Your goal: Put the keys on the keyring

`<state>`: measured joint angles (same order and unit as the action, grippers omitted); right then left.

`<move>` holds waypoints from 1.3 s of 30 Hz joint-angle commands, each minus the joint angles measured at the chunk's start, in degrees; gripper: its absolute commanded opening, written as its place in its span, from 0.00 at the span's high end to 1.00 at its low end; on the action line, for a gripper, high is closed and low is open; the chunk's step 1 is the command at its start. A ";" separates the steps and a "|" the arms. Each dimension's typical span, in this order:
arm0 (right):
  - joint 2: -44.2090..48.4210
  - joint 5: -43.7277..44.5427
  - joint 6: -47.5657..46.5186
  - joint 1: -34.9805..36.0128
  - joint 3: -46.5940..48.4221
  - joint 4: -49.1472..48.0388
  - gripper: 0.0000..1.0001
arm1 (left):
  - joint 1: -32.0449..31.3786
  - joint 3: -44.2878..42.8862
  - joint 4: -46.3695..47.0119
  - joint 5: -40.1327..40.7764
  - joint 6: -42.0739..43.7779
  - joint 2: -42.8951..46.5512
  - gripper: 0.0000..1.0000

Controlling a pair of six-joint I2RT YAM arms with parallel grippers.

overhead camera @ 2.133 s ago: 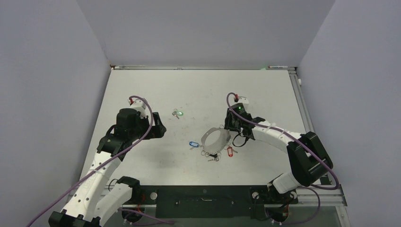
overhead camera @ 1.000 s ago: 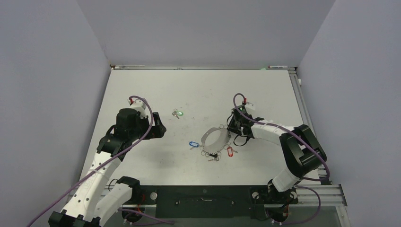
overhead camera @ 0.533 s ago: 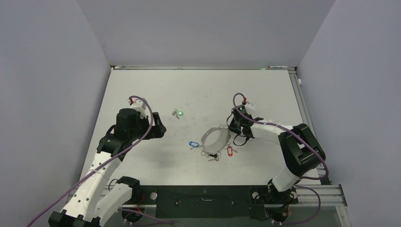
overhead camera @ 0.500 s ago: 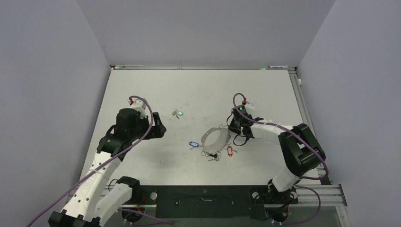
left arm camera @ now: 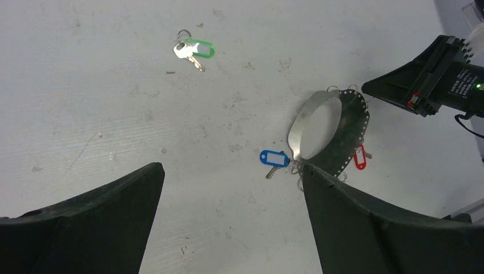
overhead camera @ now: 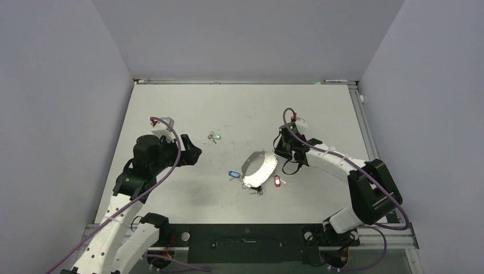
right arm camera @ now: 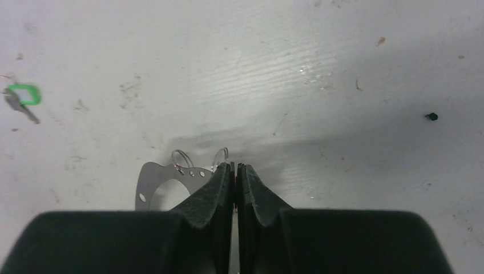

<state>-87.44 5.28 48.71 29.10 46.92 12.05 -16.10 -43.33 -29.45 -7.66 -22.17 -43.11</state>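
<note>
Your right fingers [right arm camera: 220,188] are pinched shut on the far rim of the keyring [overhead camera: 254,177], and the thin silver loop stands tilted up on edge near the middle of the surface [overhead camera: 319,108], its open face turned toward your left arm. The blue key [overhead camera: 232,174] lies just beside the loop's left side and the red key [overhead camera: 277,181] just beside its right side, both down by the little split rings at the low end. Whether either is already threaded on is too small to tell. The green key [overhead camera: 214,137] is the one lying loose, well apart from the loop, toward the far left. Your left fingers [left arm camera: 354,228] are spread wide and hold nothing. They are much the nearer pair, with that key a little ahead of them and toward the centre. In the left wrist view its blade runs diagonally, ring end farther away, so you would likely need to turn the wrist across that line before closing.
</note>
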 commanded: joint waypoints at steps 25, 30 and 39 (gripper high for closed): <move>19.31 4.98 20.32 5.06 28.86 40.17 0.95 | -45.04 7.75 60.78 22.67 27.84 -11.60 0.26; 20.70 4.15 22.01 5.71 29.76 42.94 0.95 | -46.09 11.58 75.04 13.06 38.10 -17.04 0.30; 23.27 4.21 25.83 6.61 27.95 42.79 0.95 | -47.97 7.95 81.22 5.42 46.09 -27.31 0.40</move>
<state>-66.17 8.69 71.72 34.98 73.95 55.61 -63.55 -31.64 43.81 2.96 19.16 -67.44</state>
